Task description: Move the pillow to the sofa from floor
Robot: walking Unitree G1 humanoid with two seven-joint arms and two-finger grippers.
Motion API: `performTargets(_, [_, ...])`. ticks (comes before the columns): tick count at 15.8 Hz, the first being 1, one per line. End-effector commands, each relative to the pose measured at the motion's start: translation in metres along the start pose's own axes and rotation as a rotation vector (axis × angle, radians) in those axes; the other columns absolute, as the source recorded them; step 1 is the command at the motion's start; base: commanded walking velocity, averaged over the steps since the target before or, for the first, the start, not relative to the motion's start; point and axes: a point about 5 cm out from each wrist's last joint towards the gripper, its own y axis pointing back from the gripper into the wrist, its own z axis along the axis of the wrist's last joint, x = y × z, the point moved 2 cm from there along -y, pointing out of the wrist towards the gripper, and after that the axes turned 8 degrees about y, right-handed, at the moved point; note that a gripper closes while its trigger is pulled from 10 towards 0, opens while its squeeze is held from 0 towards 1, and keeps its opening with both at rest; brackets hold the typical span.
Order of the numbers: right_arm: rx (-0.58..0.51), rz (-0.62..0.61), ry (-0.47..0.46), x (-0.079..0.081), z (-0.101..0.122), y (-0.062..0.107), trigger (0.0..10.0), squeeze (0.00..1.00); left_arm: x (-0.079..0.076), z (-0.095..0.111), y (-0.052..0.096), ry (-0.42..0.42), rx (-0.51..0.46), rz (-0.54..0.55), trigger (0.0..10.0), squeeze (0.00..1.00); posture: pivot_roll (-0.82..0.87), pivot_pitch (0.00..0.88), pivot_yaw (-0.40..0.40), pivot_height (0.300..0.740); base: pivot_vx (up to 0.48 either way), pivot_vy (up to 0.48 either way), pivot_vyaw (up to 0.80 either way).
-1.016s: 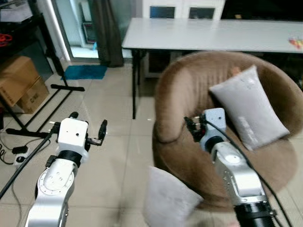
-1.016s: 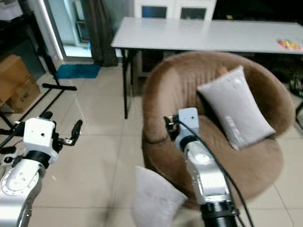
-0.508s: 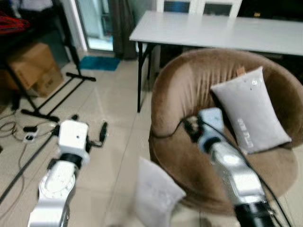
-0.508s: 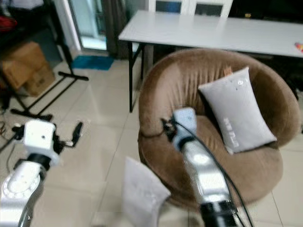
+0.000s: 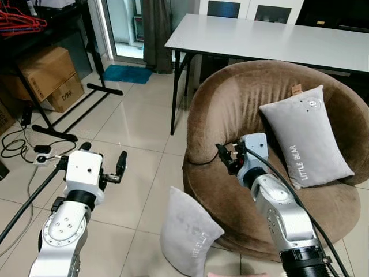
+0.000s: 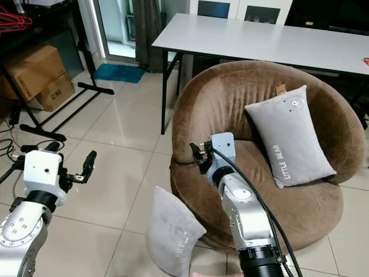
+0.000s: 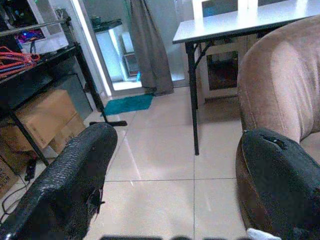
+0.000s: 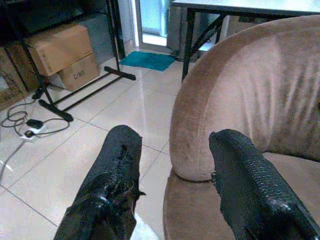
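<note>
A grey pillow (image 5: 187,238) stands on its edge on the tiled floor, leaning against the front of a round brown sofa chair (image 5: 226,103). A second grey pillow (image 5: 305,136) printed "LITTLE BEAR" rests against the chair's back on the right. My right gripper (image 5: 229,154) hovers open over the chair's left rim, above and behind the floor pillow. My left gripper (image 5: 102,163) is open and empty over the floor, left of the pillow. In the right wrist view the black fingers (image 8: 117,170) frame the chair's rim (image 8: 210,105).
A white table (image 5: 271,40) stands behind the chair. Cardboard boxes (image 5: 49,78) and a black rack with red hangers (image 5: 23,23) are at the far left. The rack's black floor legs (image 5: 86,98), a cable and a power strip (image 5: 41,157) lie on the tiles. A blue mat (image 5: 127,74) lies by the doorway.
The camera has shifted, so the whole scene sits differently and is sharper. Both grippers hold about the same pose and stay open. The pillow on the floor has not moved.
</note>
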Motion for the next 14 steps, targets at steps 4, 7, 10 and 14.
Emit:
performTargets(4, [-0.017,-0.005,-0.014,-0.003,0.002,0.002,10.0,0.0,0.003,0.007,0.001,0.002,-0.028,0.021,10.0,0.0,0.05,0.0,-0.009,0.68,0.0,0.0,0.0])
performTargets(7, [-0.032,-0.034,-0.014,-0.006,0.003,0.003,10.0,0.0,0.002,0.007,0.002,-0.01,-0.037,0.016,10.0,0.0,0.05,0.0,-0.014,0.651,0.0,0.0,0.0])
performTargets(10, [-0.061,-0.146,0.005,-0.019,0.004,0.007,10.0,0.0,0.004,0.006,0.004,-0.004,-0.044,0.026,10.0,0.0,0.06,0.0,-0.022,0.651,0.0,0.0,0.0])
performTargets(14, [-0.049,-0.281,0.032,-0.034,-0.009,0.021,10.0,0.0,0.01,0.0,0.011,0.011,-0.05,0.043,10.0,0.0,0.06,0.0,-0.034,0.651,0.0,0.0,0.0])
